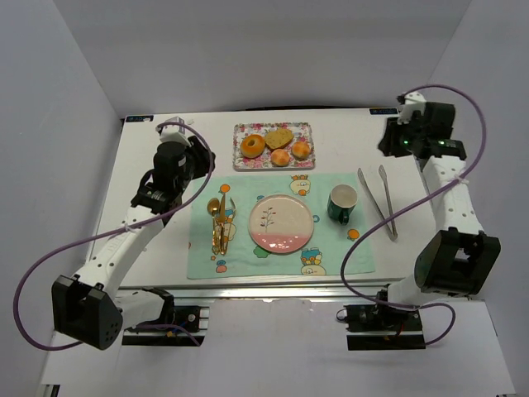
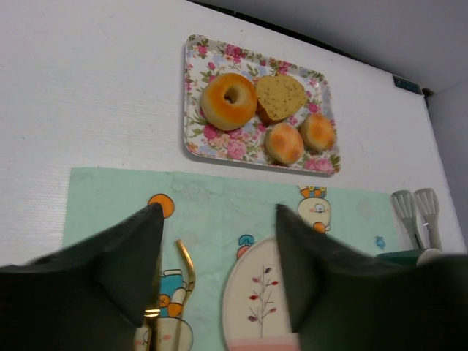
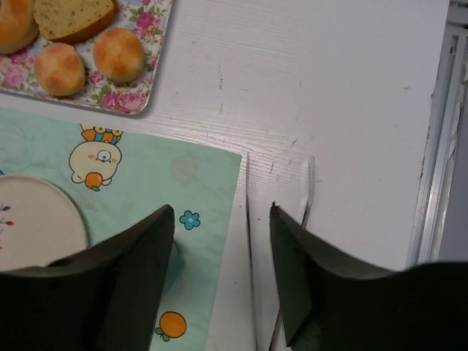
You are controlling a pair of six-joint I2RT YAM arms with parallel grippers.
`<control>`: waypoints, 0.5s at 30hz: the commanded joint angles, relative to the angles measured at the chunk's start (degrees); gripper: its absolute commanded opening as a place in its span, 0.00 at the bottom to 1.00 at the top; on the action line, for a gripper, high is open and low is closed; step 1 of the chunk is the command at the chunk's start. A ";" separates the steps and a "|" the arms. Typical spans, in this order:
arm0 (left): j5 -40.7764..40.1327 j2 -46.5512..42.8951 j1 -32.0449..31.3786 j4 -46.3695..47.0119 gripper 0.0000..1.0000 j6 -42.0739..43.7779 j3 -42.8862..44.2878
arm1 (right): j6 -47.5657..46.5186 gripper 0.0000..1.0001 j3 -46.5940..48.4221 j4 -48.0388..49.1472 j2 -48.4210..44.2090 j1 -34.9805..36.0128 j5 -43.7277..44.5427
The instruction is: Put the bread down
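The bread lies on a floral tray [image 1: 240, 161] at the back of the table: a bagel [image 1: 252, 146], a brown slice [image 1: 278, 137] and two round buns [image 1: 281, 157] [image 1: 301, 150]. The left wrist view shows the bagel [image 2: 229, 101], slice [image 2: 281, 96] and buns [image 2: 284, 143] ahead. A pink-and-white plate [image 1: 281, 223] sits bare on the green placemat [image 1: 331, 256]. My left gripper [image 1: 201, 159] [image 2: 218, 212] hovers open left of the tray, holding nothing. At the back right, my right gripper [image 1: 392, 142] [image 3: 221, 208] stands open and empty above the tongs [image 3: 247, 190].
Metal tongs [image 1: 380, 198] lie on the bare table right of the placemat. A green mug [image 1: 342, 203] stands right of the plate, gold cutlery [image 1: 218, 223] left of it. White walls enclose the table on three sides.
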 commanded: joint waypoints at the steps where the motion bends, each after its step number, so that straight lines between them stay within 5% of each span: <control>1: -0.35 -0.32 0.48 0.29 0.43 0.51 1.47 | -6.87 0.30 2.16 -4.56 0.35 -7.18 -16.21; 2: -0.43 -0.14 0.56 0.12 0.23 0.43 2.00 | -6.78 0.00 1.81 -4.75 0.61 -9.28 -17.01; 4: 0.09 0.47 0.65 0.03 0.00 0.69 2.53 | -9.14 0.00 0.49 -5.53 1.05 -11.14 -20.08; 6: 0.71 0.74 0.83 0.90 0.00 0.69 2.44 | -11.43 0.03 -2.58 -5.80 1.06 -12.72 -20.71; 8: 1.67 1.44 0.92 1.00 0.25 0.69 2.62 | -15.21 0.53 -5.49 -5.80 0.97 -12.82 -19.49; 9: 1.94 1.62 0.92 1.08 0.44 0.69 2.70 | -15.74 0.67 -8.80 -4.85 0.88 -12.90 -16.44; 11: 2.64 1.71 0.92 1.52 0.76 0.52 2.36 | -15.31 0.77 -12.24 -0.91 0.18 -12.90 -13.00; 12: 3.17 1.62 0.92 2.31 0.81 0.17 1.66 | -13.83 0.89 -16.00 1.47 -0.87 -12.82 -7.15; 15: 3.70 1.00 0.92 3.89 0.86 -0.54 -0.46 | -12.84 0.89 -20.86 5.70 -1.40 -12.81 -1.47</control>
